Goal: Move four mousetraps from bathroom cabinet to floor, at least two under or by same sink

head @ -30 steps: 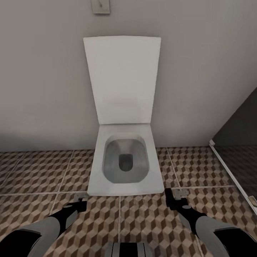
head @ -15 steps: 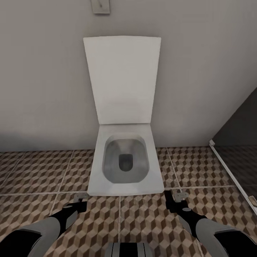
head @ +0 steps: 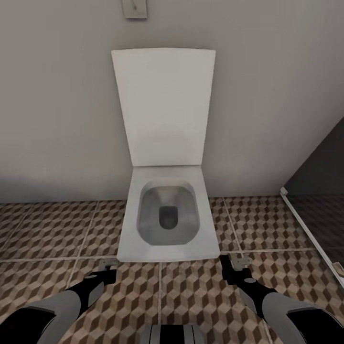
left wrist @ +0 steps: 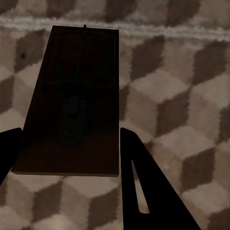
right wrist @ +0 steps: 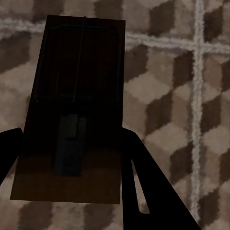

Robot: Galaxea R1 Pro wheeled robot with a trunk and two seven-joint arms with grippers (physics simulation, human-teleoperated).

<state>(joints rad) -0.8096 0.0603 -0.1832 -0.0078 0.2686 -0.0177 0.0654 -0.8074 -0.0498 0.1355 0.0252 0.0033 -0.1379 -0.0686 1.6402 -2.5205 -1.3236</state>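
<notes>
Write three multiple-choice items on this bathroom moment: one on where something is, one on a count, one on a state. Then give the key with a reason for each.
1. Where does the white rectangular toilet stand?
A. against the grey wall, straight ahead of the robot
B. beside an orange wooden cabinet
C. under a window

2. How many flat dark-brown wooden mousetraps sit between gripper fingers?
A. none
B. one
C. two

3. How is the toilet's white lid?
A. shut flat
B. raised against the wall
C. missing

Key:
1 A: in the head view the toilet backs onto the wall, between the left gripper and right gripper.
2 C: the left wrist view shows one mousetrap between dark fingers, and the right wrist view shows another mousetrap likewise.
3 B: the lid stands upright, the bowl open below.
</notes>
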